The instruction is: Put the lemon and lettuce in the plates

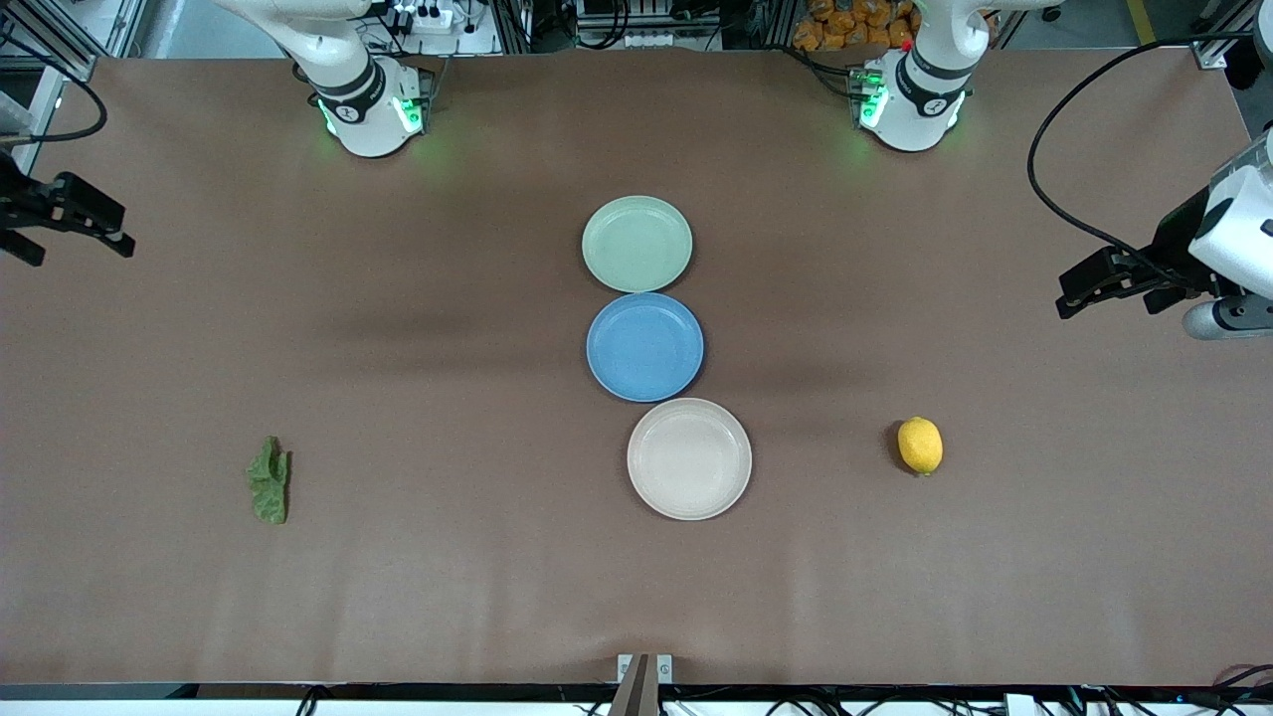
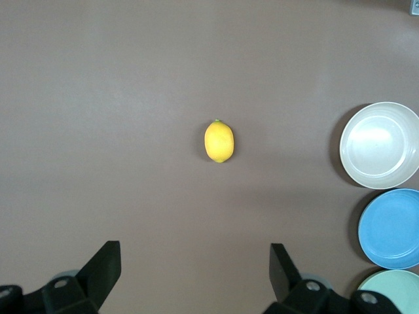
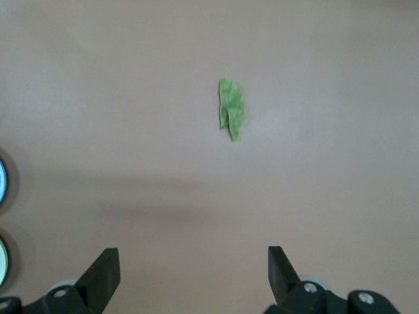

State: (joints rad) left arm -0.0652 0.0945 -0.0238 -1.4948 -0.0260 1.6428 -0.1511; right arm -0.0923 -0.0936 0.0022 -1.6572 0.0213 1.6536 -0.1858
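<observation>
Left wrist view | left end effector (image 2: 190,275) agape high above table, off to the side of lemon | right end effector (image 3: 190,275) agape high above table, away from lettuce (image 3: 231,108) | plates (image 1: 636,244) unfilled

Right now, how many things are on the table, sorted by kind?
Plates: 3, namely the pale green plate, the blue plate and the beige plate
Lemon: 1
Lettuce: 1
Total: 5

Lemon (image 1: 920,445), lettuce (image 1: 270,480) on table (image 1: 398,597), unplated
</observation>
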